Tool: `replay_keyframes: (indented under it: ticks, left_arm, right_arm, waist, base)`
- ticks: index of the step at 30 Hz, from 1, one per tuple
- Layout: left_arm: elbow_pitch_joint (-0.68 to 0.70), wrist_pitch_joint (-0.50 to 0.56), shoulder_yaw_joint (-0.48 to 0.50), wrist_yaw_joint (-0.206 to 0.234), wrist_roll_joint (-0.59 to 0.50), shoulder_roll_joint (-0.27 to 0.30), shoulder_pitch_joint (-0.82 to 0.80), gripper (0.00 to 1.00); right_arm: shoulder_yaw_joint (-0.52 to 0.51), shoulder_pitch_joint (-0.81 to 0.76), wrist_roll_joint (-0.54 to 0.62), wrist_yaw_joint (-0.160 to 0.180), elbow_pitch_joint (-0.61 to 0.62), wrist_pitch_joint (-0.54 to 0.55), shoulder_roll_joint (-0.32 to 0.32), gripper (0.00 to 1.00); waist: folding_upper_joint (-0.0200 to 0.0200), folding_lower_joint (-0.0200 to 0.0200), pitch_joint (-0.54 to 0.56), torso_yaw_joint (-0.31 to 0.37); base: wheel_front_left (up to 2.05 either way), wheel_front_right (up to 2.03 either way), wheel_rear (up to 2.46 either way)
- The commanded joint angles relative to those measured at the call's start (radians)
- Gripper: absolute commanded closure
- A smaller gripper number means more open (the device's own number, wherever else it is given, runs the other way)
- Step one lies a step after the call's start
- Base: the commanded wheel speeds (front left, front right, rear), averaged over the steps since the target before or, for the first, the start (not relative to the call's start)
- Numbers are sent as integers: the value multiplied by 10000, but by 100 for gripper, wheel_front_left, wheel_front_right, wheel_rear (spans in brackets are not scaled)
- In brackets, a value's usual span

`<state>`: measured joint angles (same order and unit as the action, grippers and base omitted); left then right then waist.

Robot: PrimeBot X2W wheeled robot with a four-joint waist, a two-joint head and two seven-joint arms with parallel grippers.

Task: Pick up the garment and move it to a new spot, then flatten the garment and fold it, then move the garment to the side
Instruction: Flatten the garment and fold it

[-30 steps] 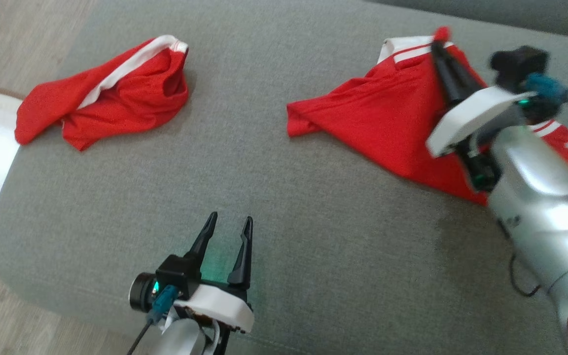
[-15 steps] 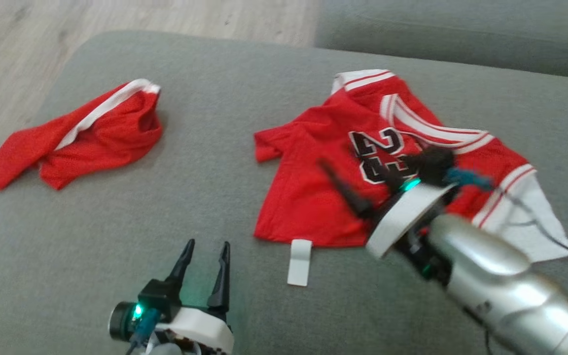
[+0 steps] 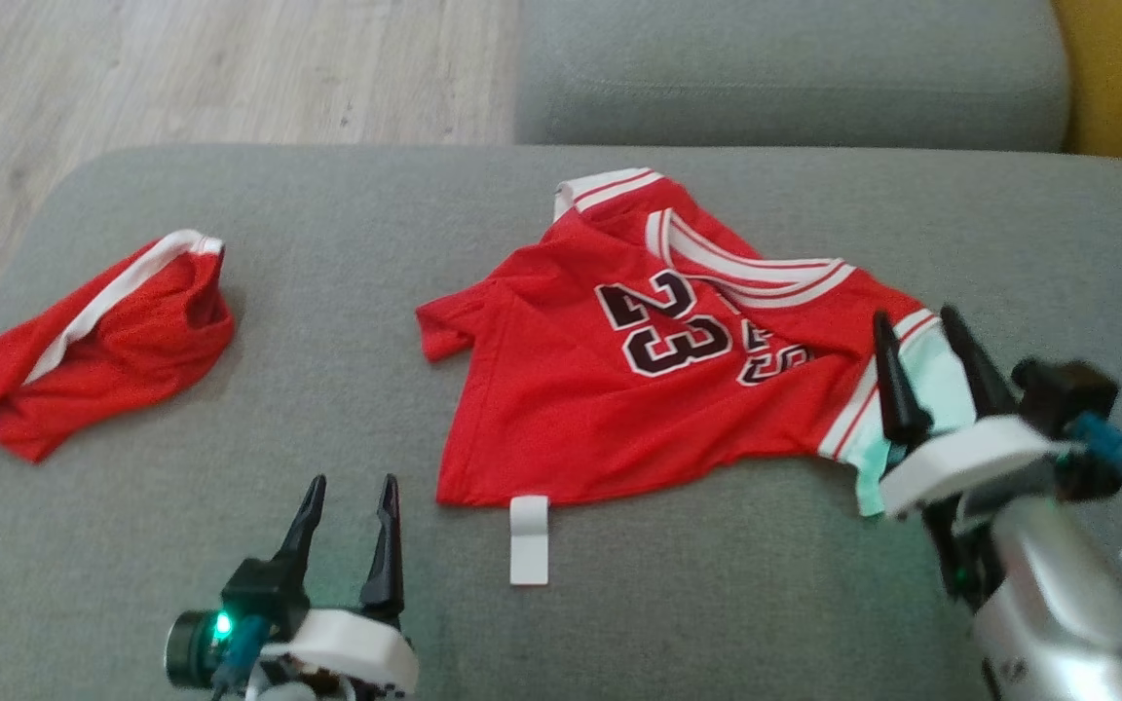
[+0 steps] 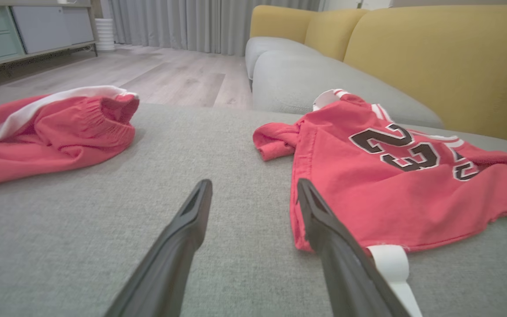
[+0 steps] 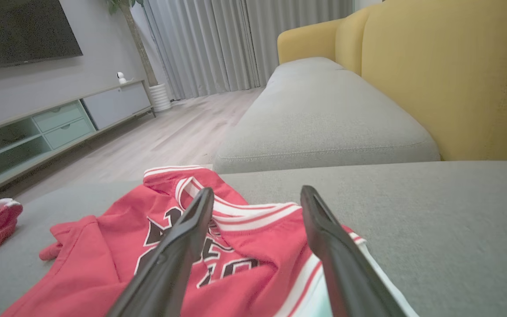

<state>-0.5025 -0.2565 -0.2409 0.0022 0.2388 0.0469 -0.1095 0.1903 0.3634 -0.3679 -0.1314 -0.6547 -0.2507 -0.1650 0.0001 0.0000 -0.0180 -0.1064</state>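
"Where's the jersey?"

"Flat on the cushion, right of its middle, number up, white tag pointing at the near edge."

"Grippers?"

"Both spread, holding nothing. The left gripper is by the near edge. The right gripper is over the jersey's striped right side."

"Room?"

"Bare cushion between the jersey and the shorts at the left edge, and along the far edge."

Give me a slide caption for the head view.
Jersey lies rumpled on the cushion, shorts at left; left gripper and right gripper open.
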Motion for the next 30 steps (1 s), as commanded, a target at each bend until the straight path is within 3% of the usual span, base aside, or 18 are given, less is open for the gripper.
replay_keyframes:
  ticks: [1,7,13,30]
  left_arm:
    - [314,-53,452,-40,-66,33,-121,0]
    - [454,-53,974,58,-80,33,204,0]
    - [529,-53,1219,64,-130,33,594,0]
    - [675,-53,1183,55,-177,33,1127,0]
  right_arm:
    - [32,19,320,7,383,-109,242,0]
    - [-692,-904,2070,7,494,-110,711,0]
    - [-1211,-1447,2914,7,466,-110,1005,0]
    - [-1149,-2029,2869,7,350,-110,1145,0]
  waist:
    - [-1,0,139,154]
    - [-1,0,341,425]
    - [-1,0,530,569]
    - [-1,0,869,790]
  base:
    - [0,0,0]
    - [0,0,0]
    - [0,0,0]
    - [0,0,0]
